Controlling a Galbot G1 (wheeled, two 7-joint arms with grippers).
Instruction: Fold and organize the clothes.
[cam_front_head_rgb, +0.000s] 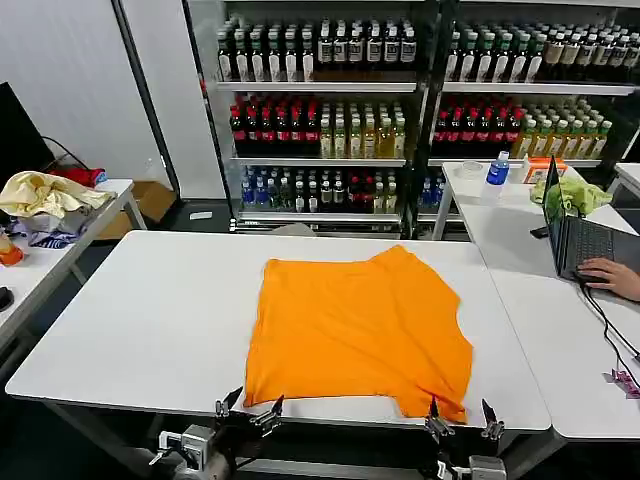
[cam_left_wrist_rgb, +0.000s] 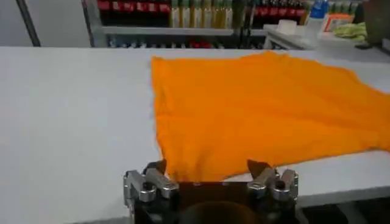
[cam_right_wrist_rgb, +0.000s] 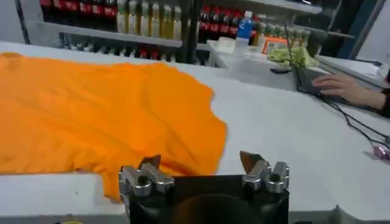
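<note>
The clothes are one bright orange T-shirt (cam_front_head_rgb: 360, 335) lying spread out and mostly flat on the white table (cam_front_head_rgb: 150, 320), plain side up, with its near side at the table's front edge. My left gripper (cam_front_head_rgb: 250, 405) hovers open just in front of the shirt's near-left corner. In the left wrist view the shirt (cam_left_wrist_rgb: 256, 109) reaches down between the open fingers of that gripper (cam_left_wrist_rgb: 210, 167). My right gripper (cam_front_head_rgb: 462, 418) stands open at the near-right corner. In the right wrist view the shirt (cam_right_wrist_rgb: 97, 109) ends just ahead of that gripper (cam_right_wrist_rgb: 198, 161). Neither holds anything.
A pale yellow cloth heap (cam_front_head_rgb: 45, 192) lies on the left side table. On the right table are a laptop (cam_front_head_rgb: 580, 235) with a person's hand (cam_front_head_rgb: 612, 272) on it, a lime-green cloth (cam_front_head_rgb: 575, 195) and a blue bottle (cam_front_head_rgb: 497, 170). Bottle shelves (cam_front_head_rgb: 320, 120) stand behind.
</note>
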